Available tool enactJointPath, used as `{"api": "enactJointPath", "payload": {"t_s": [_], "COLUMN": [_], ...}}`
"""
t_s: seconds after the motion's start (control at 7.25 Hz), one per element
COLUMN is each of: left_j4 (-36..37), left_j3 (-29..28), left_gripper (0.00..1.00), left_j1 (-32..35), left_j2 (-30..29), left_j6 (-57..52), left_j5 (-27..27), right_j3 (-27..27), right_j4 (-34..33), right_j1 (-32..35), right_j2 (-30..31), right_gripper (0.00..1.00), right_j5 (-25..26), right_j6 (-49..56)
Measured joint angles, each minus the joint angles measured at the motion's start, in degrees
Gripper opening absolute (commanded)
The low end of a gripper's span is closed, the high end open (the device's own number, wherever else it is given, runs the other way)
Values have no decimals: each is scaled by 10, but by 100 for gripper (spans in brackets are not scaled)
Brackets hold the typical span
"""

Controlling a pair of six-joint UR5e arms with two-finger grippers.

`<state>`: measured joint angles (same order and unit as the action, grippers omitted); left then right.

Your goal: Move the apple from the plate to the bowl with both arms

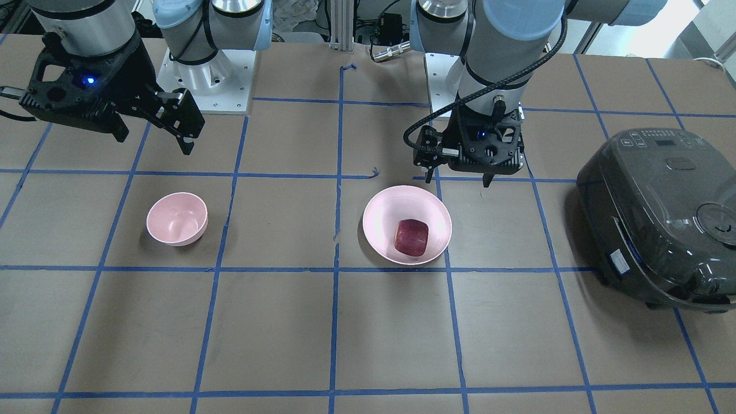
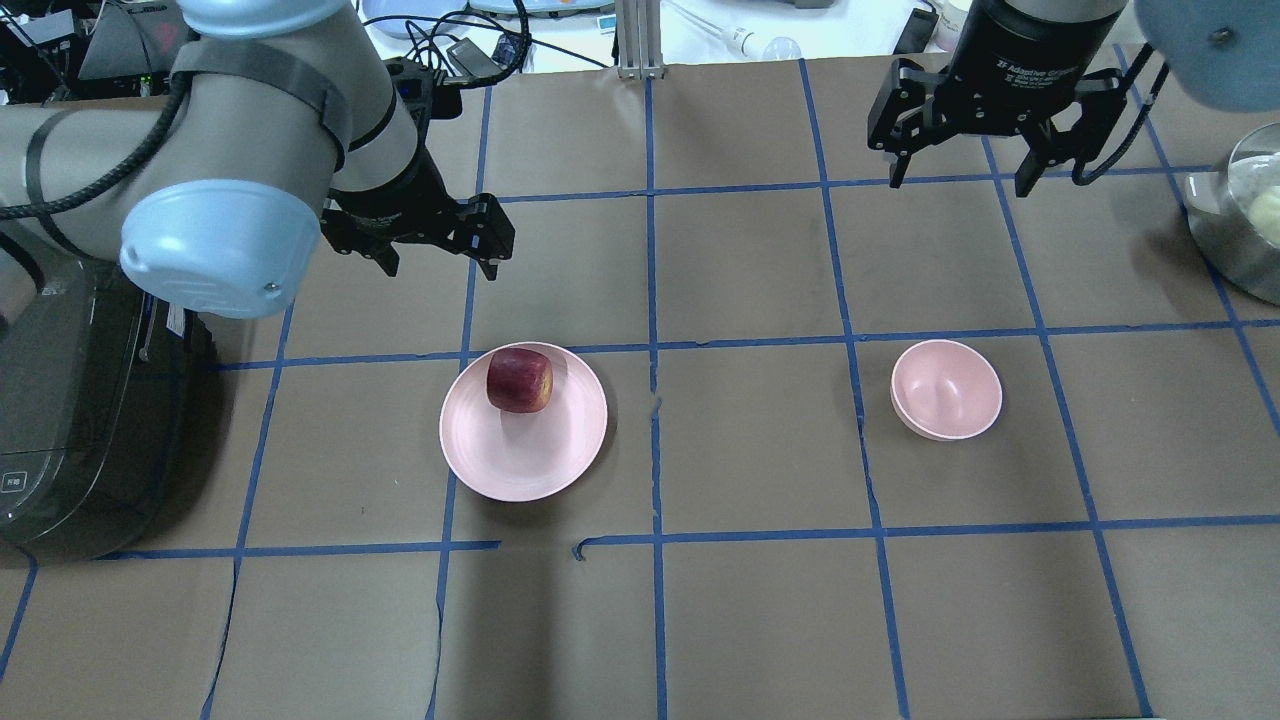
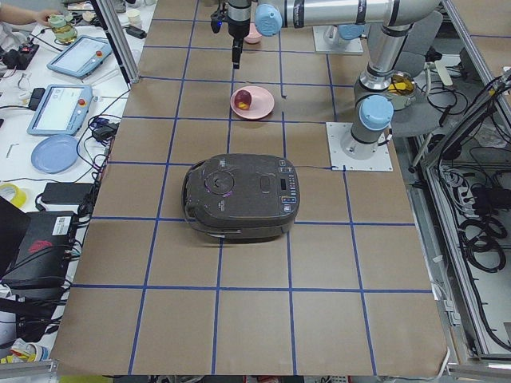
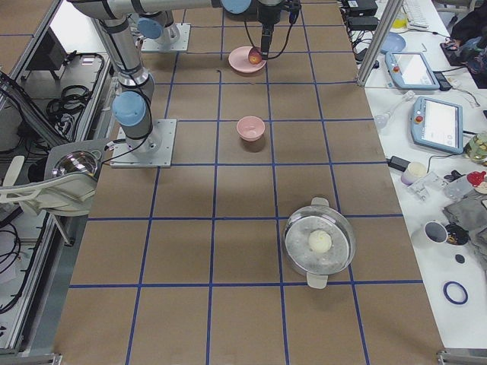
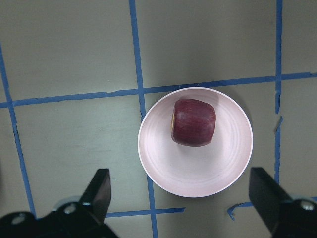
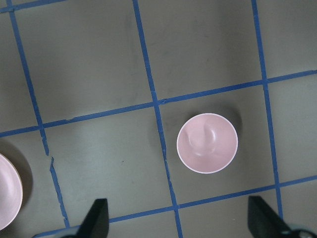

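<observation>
The dark red apple lies in the wide pink plate, off-centre. In the overhead view the apple sits at the plate's far rim. My left gripper hovers well above the plate, open and empty; its wrist view looks straight down on the apple between the spread fingers. The small pink bowl stands empty to the right. My right gripper hovers high over the bowl, open and empty.
A dark grey rice cooker stands on the table's left end, close to my left arm. A metal pot with a lid stands at the right end. Blue tape lines grid the brown table surface.
</observation>
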<state>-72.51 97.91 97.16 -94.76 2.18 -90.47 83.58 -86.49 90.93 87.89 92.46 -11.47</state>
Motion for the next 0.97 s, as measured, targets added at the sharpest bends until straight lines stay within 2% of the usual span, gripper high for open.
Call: {"api": "enactJointPath", "payload": {"t_s": [0.41,0.97], "left_j4": [27,-33], "left_j3": [8,-20], "left_gripper": [100,100], "left_j1": [4,5], "left_j2": [-10,-21], "left_j6": [-1,0], "left_j5": [-2,5], "right_j3": [0,1], "right_j4": [2,7], "right_j1": [0,-2], "right_j2": [-1,-1], "right_gripper": [100,100], "right_j5": [0,1], "right_j6": [1,3]}}
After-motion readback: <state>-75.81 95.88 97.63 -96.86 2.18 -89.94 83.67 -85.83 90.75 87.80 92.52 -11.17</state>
